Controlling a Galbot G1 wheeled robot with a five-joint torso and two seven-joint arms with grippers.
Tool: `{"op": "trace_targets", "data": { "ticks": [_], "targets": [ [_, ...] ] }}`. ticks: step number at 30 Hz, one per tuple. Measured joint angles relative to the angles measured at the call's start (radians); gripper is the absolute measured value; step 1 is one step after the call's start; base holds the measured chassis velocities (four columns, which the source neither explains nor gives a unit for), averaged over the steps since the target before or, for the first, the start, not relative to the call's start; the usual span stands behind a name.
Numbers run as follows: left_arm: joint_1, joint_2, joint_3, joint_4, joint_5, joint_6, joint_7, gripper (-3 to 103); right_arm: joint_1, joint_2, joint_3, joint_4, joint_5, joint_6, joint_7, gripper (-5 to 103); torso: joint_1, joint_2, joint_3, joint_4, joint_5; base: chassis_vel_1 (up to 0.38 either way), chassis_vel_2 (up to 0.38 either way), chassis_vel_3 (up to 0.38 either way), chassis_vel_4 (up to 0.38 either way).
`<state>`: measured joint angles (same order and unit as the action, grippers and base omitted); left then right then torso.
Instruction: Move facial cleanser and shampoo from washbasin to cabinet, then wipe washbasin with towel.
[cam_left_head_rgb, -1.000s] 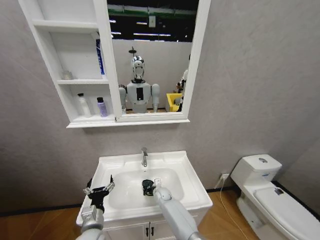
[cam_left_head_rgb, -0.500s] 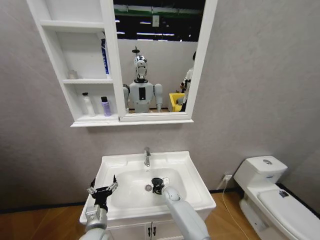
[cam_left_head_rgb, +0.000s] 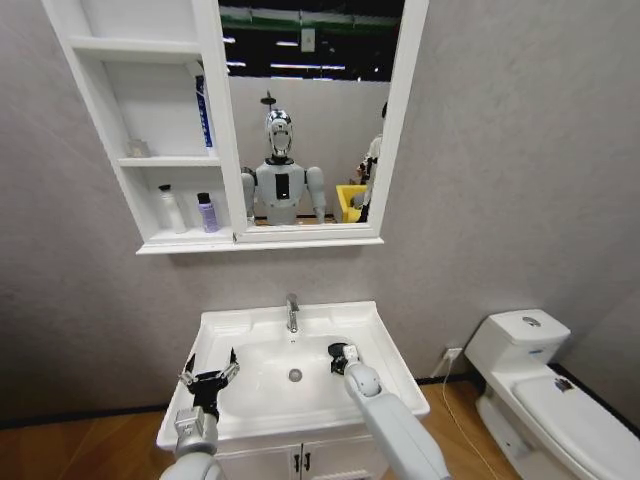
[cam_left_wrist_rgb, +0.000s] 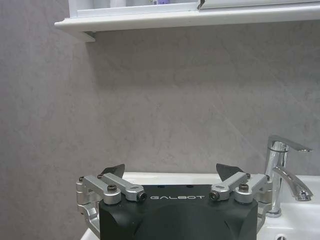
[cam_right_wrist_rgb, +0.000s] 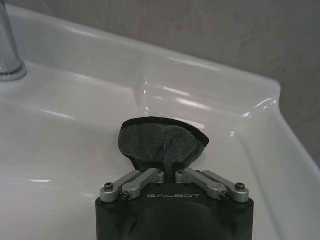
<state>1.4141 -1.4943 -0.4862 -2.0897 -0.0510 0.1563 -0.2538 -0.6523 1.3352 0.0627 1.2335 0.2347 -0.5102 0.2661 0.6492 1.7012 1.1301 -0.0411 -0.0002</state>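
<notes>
Grey-walled bathroom: right gripper (cam_right_wrist_rgb: 169, 172) pinches towel (cam_right_wrist_rgb: 161, 142) on washbasin (cam_left_head_rgb: 390, 385) bowl's 3 o'clock side, prob mid-wipe. Left gripper (cam_left_wrist_rgb: 170, 176) spread, idle.

White toilet (cam_left_head_rgb: 535, 385), wooden floor (cam_left_head_rgb: 90, 450), grey wall (cam_left_head_rgb: 500, 150)

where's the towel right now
The towel is pinched in the right pincer and pressed against the right inner slope of the washbasin bowl, right of the drain.
</notes>
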Motion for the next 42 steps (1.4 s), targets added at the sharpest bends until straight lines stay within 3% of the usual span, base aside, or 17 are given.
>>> {"op": "trace_targets", "data": {
  "ticks": [9,14,16,17,19,20,22,23,25,26,33,36,37,42],
  "targets": [
    [-0.001,-0.004,0.004,0.004,0.005,0.000,0.000,100,0.005,-0.041,0.019,0.090,-0.032,0.031,-0.005,5,0.000,0.000,0.000,0.0005,0.0002,0.000,0.000,0.000,0.000],
    [0.003,-0.006,0.006,0.000,0.006,0.000,0.000,100,0.016,-0.048,0.073,0.008,-0.048,0.119,-0.076,5,0.000,0.000,0.000,0.0006,0.0003,0.000,0.000,0.000,0.000],
    [0.003,-0.007,0.007,-0.003,0.008,0.001,0.001,100,0.026,-0.046,0.114,-0.081,-0.068,0.206,-0.146,2,0.000,0.000,0.000,0.0004,0.0004,0.000,0.000,0.000,0.000],
    [0.003,-0.007,0.007,-0.003,0.008,0.001,0.001,100,0.026,-0.046,0.114,-0.081,-0.068,0.206,-0.146,2,0.000,0.000,0.000,0.0004,0.0004,0.000,0.000,0.000,0.000],
    [0.003,-0.009,0.012,-0.007,0.012,0.001,0.001,100,0.050,-0.033,0.160,-0.200,-0.134,0.334,-0.224,10,0.000,0.000,0.000,0.0006,0.0004,0.000,0.000,0.000,0.000],
    [0.003,-0.009,0.012,-0.007,0.012,0.001,0.001,100,0.050,-0.033,0.160,-0.200,-0.134,0.334,-0.224,10,0.000,0.000,0.000,0.0006,0.0004,0.000,0.000,0.000,0.000],
    [0.007,-0.010,0.015,-0.012,0.016,0.001,0.001,100,0.081,-0.016,0.208,-0.315,-0.208,0.479,-0.275,21,0.000,0.000,0.000,0.0006,0.0003,0.000,0.000,0.000,0.000],
    [0.007,-0.010,0.015,-0.012,0.016,0.001,0.001,100,0.081,-0.016,0.208,-0.315,-0.208,0.479,-0.275,21,0.000,0.000,0.000,0.0006,0.0003,0.000,0.000,0.000,0.000],
    [0.013,-0.010,0.016,-0.016,0.016,0.001,0.001,100,0.104,-0.005,0.246,-0.387,-0.250,0.560,-0.302,32,0.000,0.000,0.000,0.0008,0.0004,0.000,0.000,0.000,0.000],
    [0.013,-0.010,0.016,-0.016,0.016,0.001,0.001,100,0.104,-0.005,0.246,-0.387,-0.250,0.560,-0.302,32,0.000,0.000,0.000,0.0008,0.0004,0.000,0.000,0.000,0.000],
    [0.022,-0.009,0.027,-0.019,0.023,0.001,0.002,100,0.094,-0.018,0.254,-0.343,-0.226,0.563,-0.318,58,0.000,0.000,0.000,0.0007,0.0002,0.000,0.000,0.000,0.000],
    [0.021,-0.011,0.038,-0.020,0.029,0.001,0.002,100,0.058,-0.039,0.244,-0.249,-0.199,0.493,-0.274,75,0.000,0.000,0.000,0.0007,0.0002,0.000,0.000,0.000,0.000],
    [0.021,-0.011,0.038,-0.020,0.029,0.001,0.002,100,0.058,-0.039,0.244,-0.249,-0.199,0.493,-0.274,75,0.000,0.000,0.000,0.0007,0.0002,0.000,0.000,0.000,0.000],
    [0.017,-0.010,0.051,-0.020,0.031,0.003,0.002,100,-0.012,-0.081,0.225,-0.086,-0.129,0.412,-0.214,95,0.000,0.001,0.000,0.0007,0.0001,0.000,0.000,0.000,0.000]
  ]
}}
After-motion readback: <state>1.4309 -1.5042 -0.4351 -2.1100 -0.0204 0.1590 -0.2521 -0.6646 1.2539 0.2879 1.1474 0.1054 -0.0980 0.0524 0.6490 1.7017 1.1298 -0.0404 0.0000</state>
